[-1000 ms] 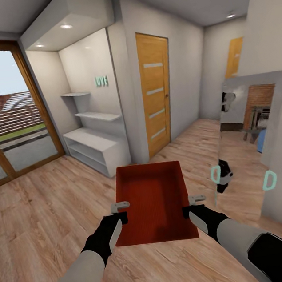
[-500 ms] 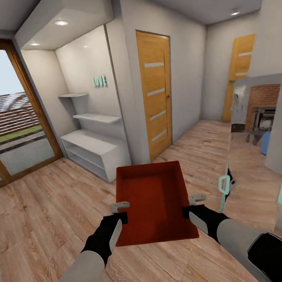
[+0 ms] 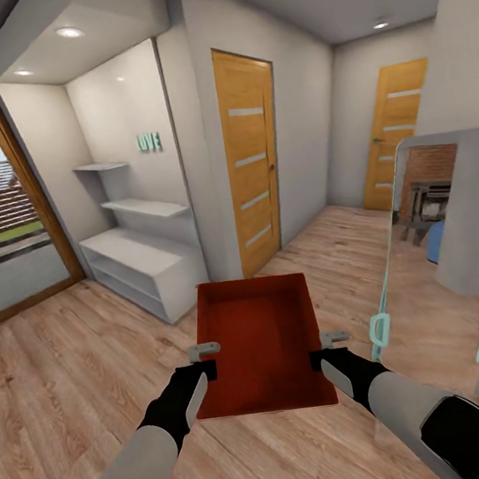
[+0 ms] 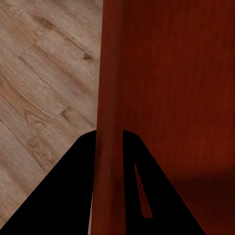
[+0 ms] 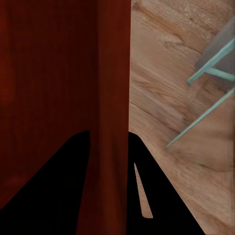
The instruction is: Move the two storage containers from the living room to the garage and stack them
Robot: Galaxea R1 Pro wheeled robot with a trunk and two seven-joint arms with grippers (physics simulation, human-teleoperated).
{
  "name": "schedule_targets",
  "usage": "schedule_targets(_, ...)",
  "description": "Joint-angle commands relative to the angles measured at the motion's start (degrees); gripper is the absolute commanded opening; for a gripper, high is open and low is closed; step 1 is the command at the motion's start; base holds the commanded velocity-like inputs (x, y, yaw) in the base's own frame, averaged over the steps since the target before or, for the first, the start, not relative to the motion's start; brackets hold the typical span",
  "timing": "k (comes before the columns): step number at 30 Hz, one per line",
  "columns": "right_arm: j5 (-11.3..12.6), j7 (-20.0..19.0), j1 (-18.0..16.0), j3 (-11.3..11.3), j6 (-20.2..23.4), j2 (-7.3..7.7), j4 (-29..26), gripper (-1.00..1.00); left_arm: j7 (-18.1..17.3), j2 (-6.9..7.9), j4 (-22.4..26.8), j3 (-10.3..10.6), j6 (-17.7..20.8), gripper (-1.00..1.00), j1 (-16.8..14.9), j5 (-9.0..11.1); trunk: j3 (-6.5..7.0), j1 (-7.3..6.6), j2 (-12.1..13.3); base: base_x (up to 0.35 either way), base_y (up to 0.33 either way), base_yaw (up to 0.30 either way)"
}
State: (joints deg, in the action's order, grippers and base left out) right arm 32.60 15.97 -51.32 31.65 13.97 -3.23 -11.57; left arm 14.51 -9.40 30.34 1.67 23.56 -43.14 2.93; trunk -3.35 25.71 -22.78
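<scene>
Spanning both fingers: orange-red container (image 3: 260,339) (topless, matte)

I am carrying a matte, finely textured orange-red storage container (image 3: 260,343) over light wood-plank flooring (image 3: 67,370), past a honey-wood door (image 3: 251,158).

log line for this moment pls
phase: carrying | left gripper: shut on bin wall | right gripper: shut on bin wall | underfoot: wood floor
</scene>
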Motion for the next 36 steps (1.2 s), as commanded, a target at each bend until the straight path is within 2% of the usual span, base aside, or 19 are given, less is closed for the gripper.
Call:
schedule_targets(1, -0.87, 0.19, -0.12, -0.45, 0.33, 0.50, -0.29, -1.00, 0.52, 0.09, -1.43, 0.79, 2.63, -1.00, -0.01, 1.82, -0.12, 0.07, -0.13, 0.324, 0.000, -0.086)
schedule_targets(36, -0.87, 0.15, -0.12, -0.45, 0.27, 0.50, -0.29, -1.00, 0.52, 0.09, -1.43, 0.79, 2.62, -1.00, -0.01, 1.82, -0.12, 0.07, -0.13, 0.323, 0.000, -0.004)
